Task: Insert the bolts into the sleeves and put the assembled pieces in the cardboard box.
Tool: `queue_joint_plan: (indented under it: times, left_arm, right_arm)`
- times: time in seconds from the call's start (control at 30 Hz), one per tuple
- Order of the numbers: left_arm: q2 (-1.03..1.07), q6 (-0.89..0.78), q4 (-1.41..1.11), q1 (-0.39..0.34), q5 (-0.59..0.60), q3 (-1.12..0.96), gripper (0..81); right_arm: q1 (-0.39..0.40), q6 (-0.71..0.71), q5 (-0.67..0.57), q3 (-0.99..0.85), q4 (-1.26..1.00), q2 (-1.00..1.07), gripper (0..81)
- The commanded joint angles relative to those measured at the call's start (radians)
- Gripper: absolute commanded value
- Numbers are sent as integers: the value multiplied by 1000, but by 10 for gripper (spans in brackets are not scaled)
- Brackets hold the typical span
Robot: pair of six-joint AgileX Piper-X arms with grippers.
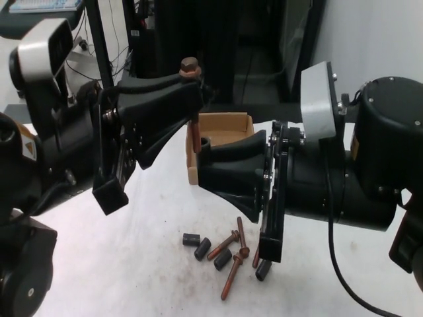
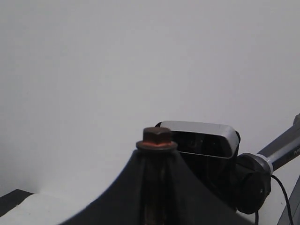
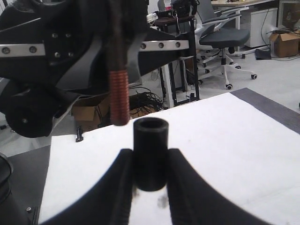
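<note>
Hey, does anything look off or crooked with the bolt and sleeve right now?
Yes. The bolt held by the left gripper is not lined up: in the right wrist view its threaded tip hangs beside the opening of the sleeve, not over it. The sleeve stands upright in the right gripper.

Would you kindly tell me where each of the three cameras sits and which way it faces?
High view: behind both arms, looking forward and down over the bench; shows the left claw gripping a bolt, the right claw, the cardboard box beyond.
Left wrist view: on the left wrist, looking along its claw at a pale wall; the bolt head shows.
Right wrist view: on the right wrist, facing the left arm across the bench; its claw grips a sleeve.
Shared: the bolt appears in all three.
</note>
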Motion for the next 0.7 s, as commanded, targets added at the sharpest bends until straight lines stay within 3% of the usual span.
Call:
queue_joint_plan:
  times: [0.0,0.67]
  left_arm:
    - [2,1,2,0,-7,-7,3]
    - [2,46,1,0,-63,-7,3]
  right_arm:
    - [0,-2,-9,-13,-16,1,9]
    - [35,-39,-35,-10,16,1,9]
